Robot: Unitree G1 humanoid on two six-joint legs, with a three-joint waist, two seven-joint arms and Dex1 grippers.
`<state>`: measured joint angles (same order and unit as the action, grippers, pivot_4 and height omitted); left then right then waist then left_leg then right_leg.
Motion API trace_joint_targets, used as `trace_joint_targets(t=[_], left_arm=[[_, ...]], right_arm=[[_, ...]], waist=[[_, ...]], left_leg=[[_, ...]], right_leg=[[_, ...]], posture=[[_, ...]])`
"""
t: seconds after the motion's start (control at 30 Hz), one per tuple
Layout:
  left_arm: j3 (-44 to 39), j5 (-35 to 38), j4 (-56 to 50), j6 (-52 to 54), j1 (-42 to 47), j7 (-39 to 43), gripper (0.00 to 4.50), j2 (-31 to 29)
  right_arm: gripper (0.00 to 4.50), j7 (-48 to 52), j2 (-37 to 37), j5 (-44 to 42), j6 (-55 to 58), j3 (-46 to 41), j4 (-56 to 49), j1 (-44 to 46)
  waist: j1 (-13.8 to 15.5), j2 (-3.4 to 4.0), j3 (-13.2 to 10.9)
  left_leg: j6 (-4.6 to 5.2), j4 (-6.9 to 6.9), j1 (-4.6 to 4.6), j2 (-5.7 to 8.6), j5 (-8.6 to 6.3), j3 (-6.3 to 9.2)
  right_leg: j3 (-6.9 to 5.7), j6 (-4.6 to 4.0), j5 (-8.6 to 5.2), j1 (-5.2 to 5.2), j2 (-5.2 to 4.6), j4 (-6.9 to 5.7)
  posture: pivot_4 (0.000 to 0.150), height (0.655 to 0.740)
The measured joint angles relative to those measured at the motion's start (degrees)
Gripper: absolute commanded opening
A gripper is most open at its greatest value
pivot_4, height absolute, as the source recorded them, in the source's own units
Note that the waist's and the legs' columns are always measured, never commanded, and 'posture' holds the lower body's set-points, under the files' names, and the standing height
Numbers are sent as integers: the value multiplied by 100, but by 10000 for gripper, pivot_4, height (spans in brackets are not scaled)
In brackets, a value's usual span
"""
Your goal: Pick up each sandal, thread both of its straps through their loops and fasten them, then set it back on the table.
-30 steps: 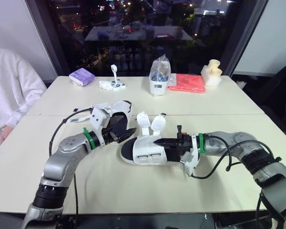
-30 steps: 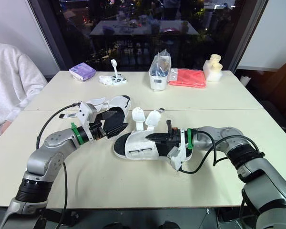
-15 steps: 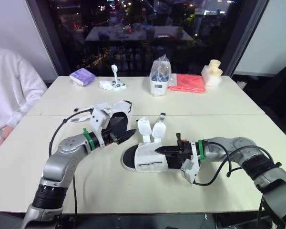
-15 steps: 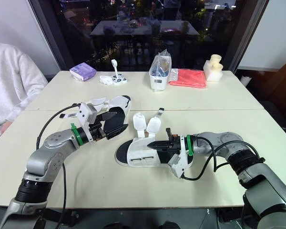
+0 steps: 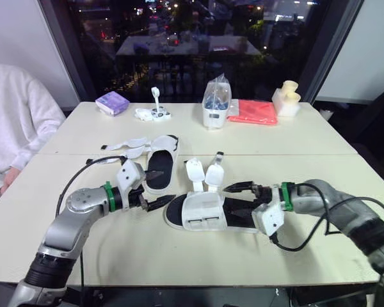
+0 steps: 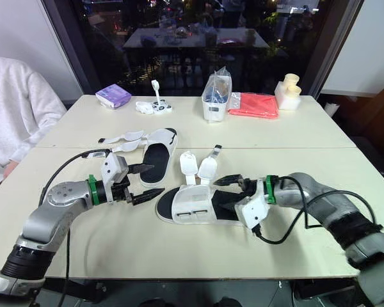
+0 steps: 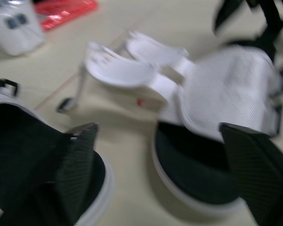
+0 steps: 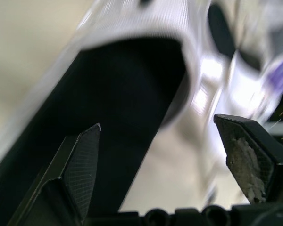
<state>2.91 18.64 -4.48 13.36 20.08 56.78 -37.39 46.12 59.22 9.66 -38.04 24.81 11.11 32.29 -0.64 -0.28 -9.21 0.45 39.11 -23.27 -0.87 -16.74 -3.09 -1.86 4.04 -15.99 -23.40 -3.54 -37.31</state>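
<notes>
Left claw [image 5: 159,188] stands open with nothing between its two black fingers, one tip over the footbed of the far sandal and the other just beside the toe of the near sandal [image 5: 201,214]. That arm is bent at the elbow, its forearm low over the table [image 5: 179,256] and aimed to the robot's right, a pose that looks ready to steady or take the toe end. The far sandal [image 5: 159,163] lies flat on its sole, its loose straps [image 5: 131,143] spread out on the table to its left, plainly unfastened. The near sandal also rests flat on the table between the two claws, black footbed up, with a broad white band across the front. Its two white straps [image 5: 205,174] stand up behind the band, unthreaded, so the fastening appears not yet done. From the right, the right claw [image 5: 233,197] is also spread open and empty, its fingers pointing left over the heel end of the footbed. Whether the lower finger touches the footbed cannot be told. That arm reaches inward with a low, nearly level forearm, probably so that the sandal can be gripped from both ends and lifted.
</notes>
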Motion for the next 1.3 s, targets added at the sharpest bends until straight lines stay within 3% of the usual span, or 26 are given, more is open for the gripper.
trace_joint_targets(t=[0.2, 0.23, 0.7, 1.03, 1.3], left_arm=[[110, -177, 417, -546, 20, 440, 1758, 28], [160, -179, 549, -557, 91, 504, 765, 93], [939, -548, 1804, -997, 793, 1230, 765, 772], [991, -710, 2133, -1154, 901, 1309, 765, 950], [983, -813, 2245, -1273, 943, 1274, 765, 1055]], right_arm=[[42043, 477, -135, -941, 1632, -779, -722, -222], [42043, 477, -246, -1098, 1942, -924, -775, -245], [42043, -92, -1744, -2258, 6277, -1875, -1064, -155], [42043, -482, -2663, -3550, 9708, -2494, -593, 841], [42043, -546, -3293, -3997, 10522, -2797, 563, 1367]], waist=[[-12, 0, 0], [-2, 0, 1], [10, -1, 1], [1, 0, 1], [2, 0, 2]], left_leg=[[8, 0, 5, -3, -5, 1], [8, 1, 6, -3, -5, 1], [16, 4, -4, 0, -9, -2], [18, 4, -5, 1, -10, -1], [19, 3, -7, 2, -11, -2]], right_leg=[[0, -2, 1, 0, 0, -6], [0, -2, 1, 3, 0, -6], [-2, 0, 1, -5, 1, -9], [-2, 0, 2, -7, 2, -11], [-3, 1, 2, -8, 1, -10]], posture=[[1500, 7400], [1500, 7400], [1500, 7400], [1500, 7400], [1500, 7400]])
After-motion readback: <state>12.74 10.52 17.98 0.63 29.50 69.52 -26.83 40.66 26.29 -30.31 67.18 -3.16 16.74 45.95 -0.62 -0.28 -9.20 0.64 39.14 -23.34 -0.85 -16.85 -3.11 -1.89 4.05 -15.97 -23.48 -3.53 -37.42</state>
